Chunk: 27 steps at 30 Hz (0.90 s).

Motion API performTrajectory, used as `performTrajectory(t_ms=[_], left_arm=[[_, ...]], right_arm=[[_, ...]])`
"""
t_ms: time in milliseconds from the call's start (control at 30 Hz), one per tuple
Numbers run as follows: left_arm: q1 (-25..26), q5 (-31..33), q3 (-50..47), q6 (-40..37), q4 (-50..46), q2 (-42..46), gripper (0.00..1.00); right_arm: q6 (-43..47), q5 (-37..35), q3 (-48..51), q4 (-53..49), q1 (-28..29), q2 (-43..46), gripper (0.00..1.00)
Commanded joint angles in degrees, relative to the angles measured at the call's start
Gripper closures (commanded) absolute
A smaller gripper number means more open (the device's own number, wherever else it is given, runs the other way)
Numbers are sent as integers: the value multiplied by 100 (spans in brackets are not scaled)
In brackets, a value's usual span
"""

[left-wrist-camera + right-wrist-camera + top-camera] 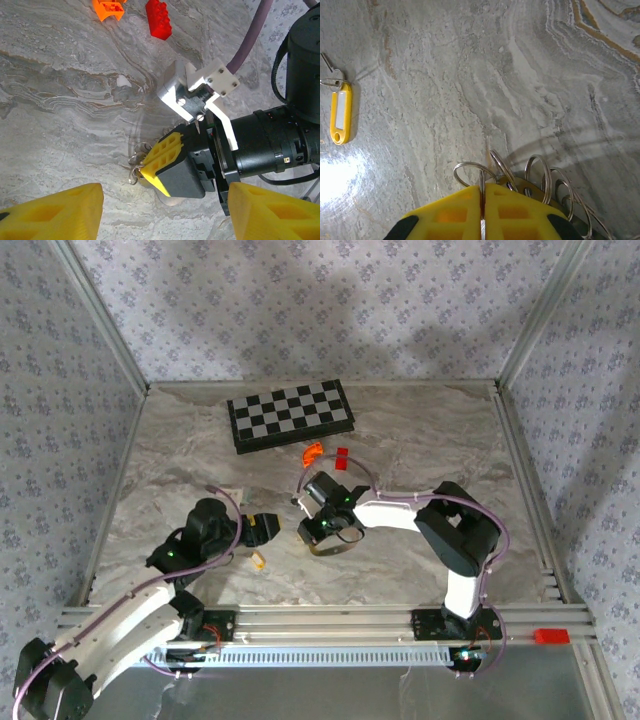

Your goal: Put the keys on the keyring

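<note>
The keys [340,112], a small silver key on a yellow tag, lie flat on the table at the left of the right wrist view and show as a small yellow piece [259,560] from above. My right gripper [482,200] is shut on one silver ring [470,167] of the keyring [540,177], whose several rings fan out beside its yellow fingers. From above the keyring's pale loop [335,545] lies under the right gripper [306,531]. My left gripper [165,205] stands open, facing the right gripper's fingers [162,160] and the rings [136,161], with nothing between its own.
A black-and-white checkerboard [290,415] lies at the back of the table. An orange curved piece [313,453] and a red block [341,458] sit just behind the right arm. Metal rails run along the table's edges [300,625].
</note>
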<state>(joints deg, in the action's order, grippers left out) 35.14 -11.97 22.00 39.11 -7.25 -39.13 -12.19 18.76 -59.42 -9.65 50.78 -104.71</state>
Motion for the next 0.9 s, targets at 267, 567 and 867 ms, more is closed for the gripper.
performTrajectory(t_ms=[267,567,867], left_arm=[[-16,-142,120,-232,123,268,34],[267,-777,411,-680,780,490,35],[1314,-1346,878,-1771,1680,448,41]], right_arm=[[714,-30,519,209,7,1145,100],[1038,1007,1622,1425,-284,3089,100],[996,2623,2410,2766,-713,4814,100]])
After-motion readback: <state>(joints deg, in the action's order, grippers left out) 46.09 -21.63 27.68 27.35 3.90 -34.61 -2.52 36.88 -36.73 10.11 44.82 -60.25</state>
